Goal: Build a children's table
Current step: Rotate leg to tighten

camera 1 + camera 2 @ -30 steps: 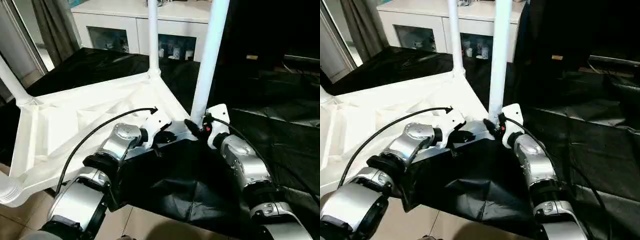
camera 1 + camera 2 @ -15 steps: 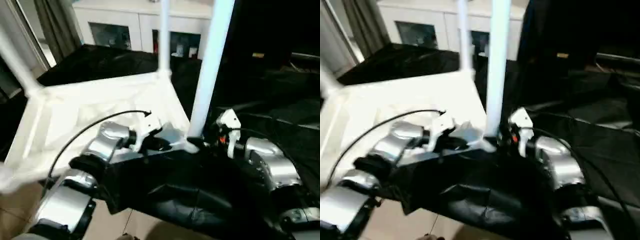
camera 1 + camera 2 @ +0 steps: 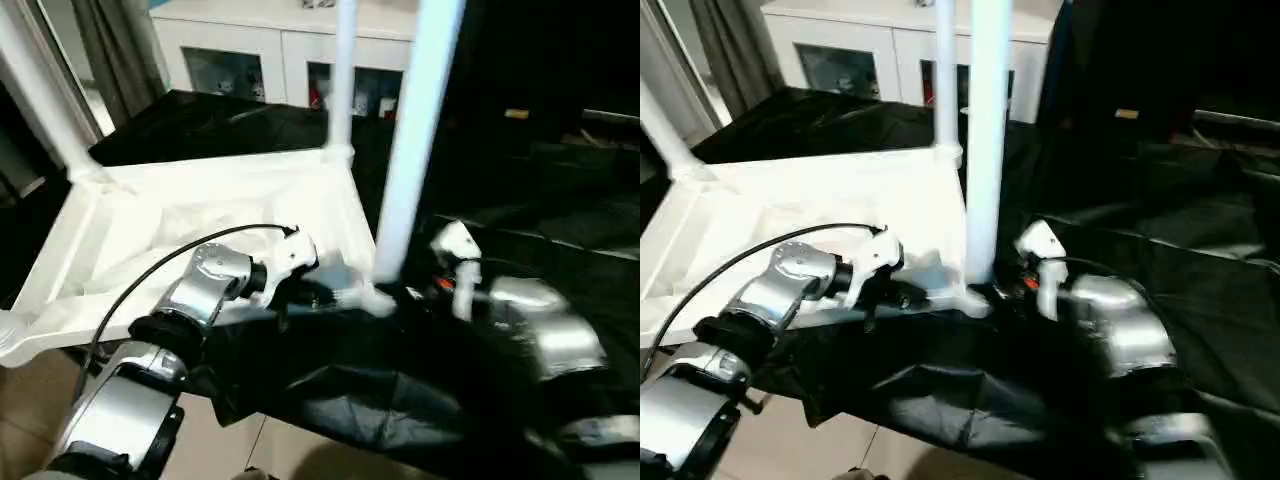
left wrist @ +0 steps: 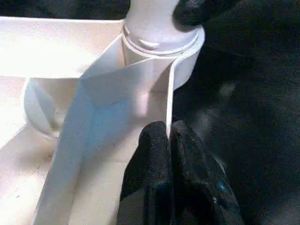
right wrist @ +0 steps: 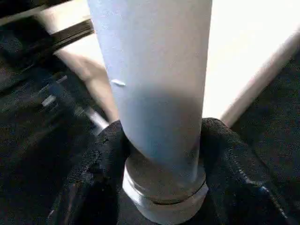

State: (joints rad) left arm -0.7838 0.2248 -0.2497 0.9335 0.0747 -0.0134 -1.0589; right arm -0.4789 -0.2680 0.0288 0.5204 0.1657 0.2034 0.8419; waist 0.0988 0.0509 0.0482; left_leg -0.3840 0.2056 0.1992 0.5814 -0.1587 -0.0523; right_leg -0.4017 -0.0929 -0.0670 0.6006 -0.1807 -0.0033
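The children's table [image 3: 180,220] lies upside down on a black cloth, ribbed underside up and white legs standing upright. Its near leg [image 3: 405,170] rises from the corner socket [image 3: 375,298] between my arms. My left gripper [image 3: 310,297] is shut on the table's thin rim wall [image 4: 169,98] just beside that socket, its fingers [image 4: 152,154] pinching the wall from both sides. Low on the near leg [image 5: 159,70], my right gripper [image 5: 164,140] has closed, one black finger [image 5: 105,159] pressing on each side. A far leg [image 3: 343,80] and a left leg [image 3: 40,100] also stand up.
A white glass-door cabinet [image 3: 250,50] stands behind the table. The black cloth [image 3: 420,390] hangs over the front edge above tiled floor [image 3: 30,400]. A grey curtain [image 3: 110,50] hangs at the back left, and dark furniture [image 3: 560,120] stands at the right.
The whole view has shifted. My right forearm has swung out to the right, and its fingers have narrowed around the near leg's base. The left gripper keeps its pinch on the rim.
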